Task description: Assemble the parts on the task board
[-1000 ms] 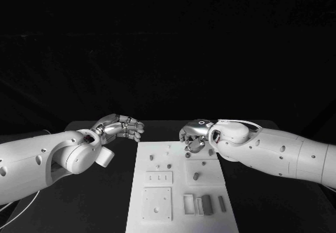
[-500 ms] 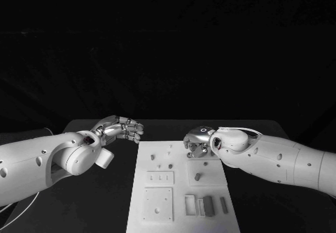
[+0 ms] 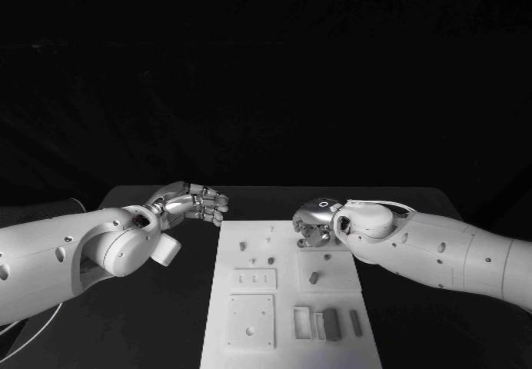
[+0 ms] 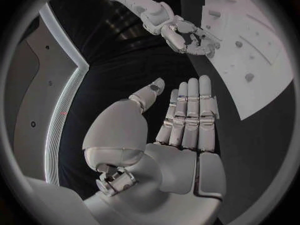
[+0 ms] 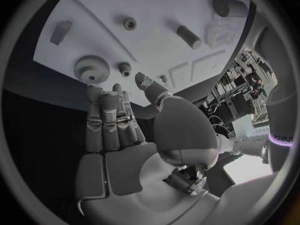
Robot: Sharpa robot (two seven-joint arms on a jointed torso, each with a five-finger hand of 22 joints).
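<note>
My right robot hand (image 3: 314, 224), released, hovers over the task board's (image 3: 288, 307) upper right, near a gear (image 5: 92, 68); my left robot hand (image 3: 191, 203) is released at left centre.

Black table (image 3: 133, 307), with white task board (image 3: 253, 254) lying flat along its middle, small grey parts (image 3: 311, 279) on the board.

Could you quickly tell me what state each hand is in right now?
Left hand: open, fingers straight, holding nothing, beside the task board.
Right hand: open, fingers extended over the board near a gear, holding nothing.
</note>
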